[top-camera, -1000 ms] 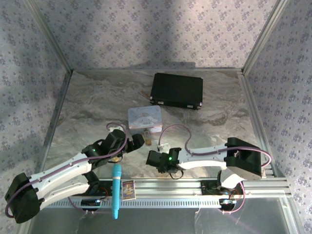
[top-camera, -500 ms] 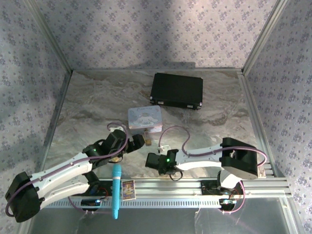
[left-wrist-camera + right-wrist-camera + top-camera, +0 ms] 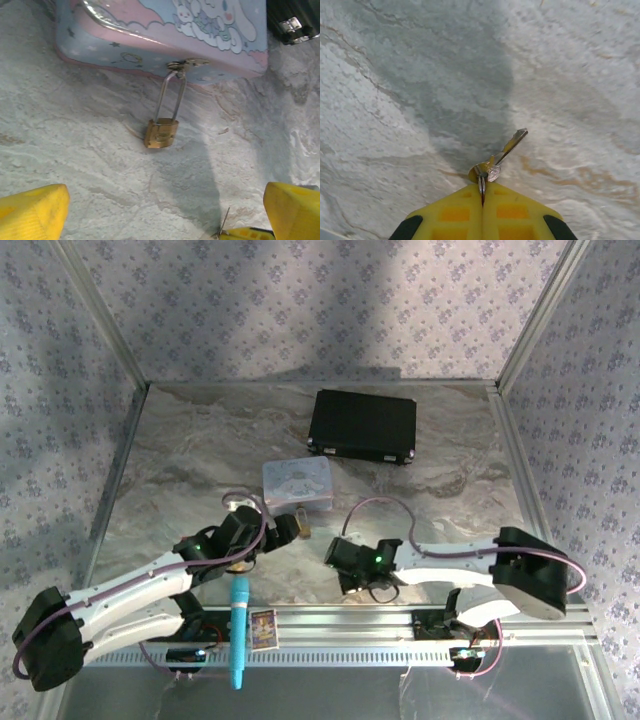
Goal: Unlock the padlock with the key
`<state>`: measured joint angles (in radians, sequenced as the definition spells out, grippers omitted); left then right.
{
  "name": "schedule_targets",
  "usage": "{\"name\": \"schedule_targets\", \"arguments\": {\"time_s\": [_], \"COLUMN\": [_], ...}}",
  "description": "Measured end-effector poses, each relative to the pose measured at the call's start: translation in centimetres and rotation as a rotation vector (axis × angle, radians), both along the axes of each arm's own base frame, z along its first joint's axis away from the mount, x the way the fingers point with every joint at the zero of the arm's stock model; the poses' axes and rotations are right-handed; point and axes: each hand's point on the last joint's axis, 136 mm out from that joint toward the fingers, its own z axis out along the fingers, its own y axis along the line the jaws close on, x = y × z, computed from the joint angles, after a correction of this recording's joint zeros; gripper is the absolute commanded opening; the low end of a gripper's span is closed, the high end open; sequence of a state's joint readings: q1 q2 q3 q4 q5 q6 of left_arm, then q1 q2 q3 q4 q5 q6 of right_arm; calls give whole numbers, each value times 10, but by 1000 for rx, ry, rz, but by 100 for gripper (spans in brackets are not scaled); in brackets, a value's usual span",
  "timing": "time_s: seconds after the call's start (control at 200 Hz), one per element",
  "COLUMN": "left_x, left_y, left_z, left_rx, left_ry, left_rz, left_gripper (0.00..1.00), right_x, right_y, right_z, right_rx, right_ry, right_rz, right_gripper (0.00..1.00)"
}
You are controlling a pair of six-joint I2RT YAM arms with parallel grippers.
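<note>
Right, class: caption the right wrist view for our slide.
Shut right claw holds the key, marbled tabletop behind.

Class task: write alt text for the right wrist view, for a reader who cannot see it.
The yellow right pincer, closed, grips a small silver key by its head end, with the blade pointing up and to the right. Behind it is a grey marbled table, partly in shadow.

Left gripper (image 3: 165,212), jaws wide: bare tabletop (image 3: 75,145) ahead up to padlock (image 3: 161,134); pastel tin (image 3: 150,30) walls off beyond, black case (image 3: 295,20) far right. Right gripper (image 3: 482,200): open tabletop ahead, past key (image 3: 506,150) pinched at its tips.
</note>
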<state>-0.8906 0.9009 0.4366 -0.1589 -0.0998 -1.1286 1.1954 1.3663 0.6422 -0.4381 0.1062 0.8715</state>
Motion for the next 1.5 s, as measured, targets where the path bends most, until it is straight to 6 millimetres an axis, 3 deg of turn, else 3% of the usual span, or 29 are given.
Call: {"name": "schedule_targets", "arguments": {"time_s": [0.295,0.43,0.595,0.77,0.919,1.069,1.199,1.499], "left_x": [6,9,12,13,9,4,1,-7], "left_y": [-12,-15,-23,-38,-58,-78,-91,-99], "left_z": [6,9,17,14,19,41,53,36], "left_rx": [-145,-223,-327,-364,-394,-433,-460,-428], "left_ry": [-22,-14,10,61,86,62,56,124], "left_rz": [49,85,119,102,49,-20,-70,-107], "left_gripper": [95,95,94,79,79,78,62,36], "right_x": [24,26,24,23,18,19,20,31], "right_y": [-15,-17,3,27,36,46,50,51], "right_z": [39,47,77,115,125,130,130,133], "right_rx": [177,232,343,436,459,448,436,387], "right_ry": [-9,41,93,85,99,104,98,44], "right_rz": [109,149,247,385,458,505,523,514], "right_gripper": [0,0,0,0,0,0,0,0]}}
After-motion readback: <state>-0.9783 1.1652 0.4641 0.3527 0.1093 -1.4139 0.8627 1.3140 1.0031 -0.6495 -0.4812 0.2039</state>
